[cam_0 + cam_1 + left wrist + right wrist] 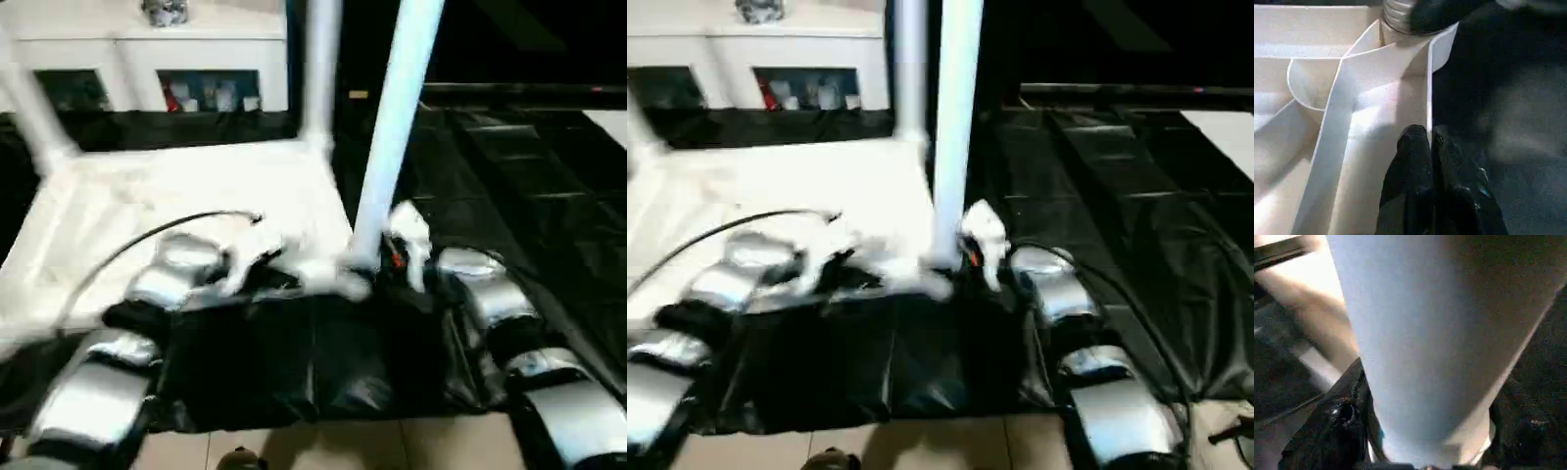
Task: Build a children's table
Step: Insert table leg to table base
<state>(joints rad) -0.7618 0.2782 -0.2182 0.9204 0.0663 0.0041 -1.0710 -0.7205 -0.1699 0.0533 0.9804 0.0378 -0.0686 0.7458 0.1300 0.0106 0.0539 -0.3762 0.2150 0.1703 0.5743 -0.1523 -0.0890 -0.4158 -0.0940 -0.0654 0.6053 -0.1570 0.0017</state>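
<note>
step in hand, as judged: seating a leg [392, 137] in the near right corner socket of the upturned table top [147, 206], which lies on black sheeting on the floor. best done by keeping the leg plumb over the socket, pressing straight down, bracing the top against sliding. two other legs stand at the far corners. right gripper [1425, 450] low at the leg's base, jaws clamped around the tube. left gripper [1425, 142] angled down at the same corner, jaws closed, empty, resting against the rim.

Black floor sheet [509, 186], white cabinet [147, 59]
</note>
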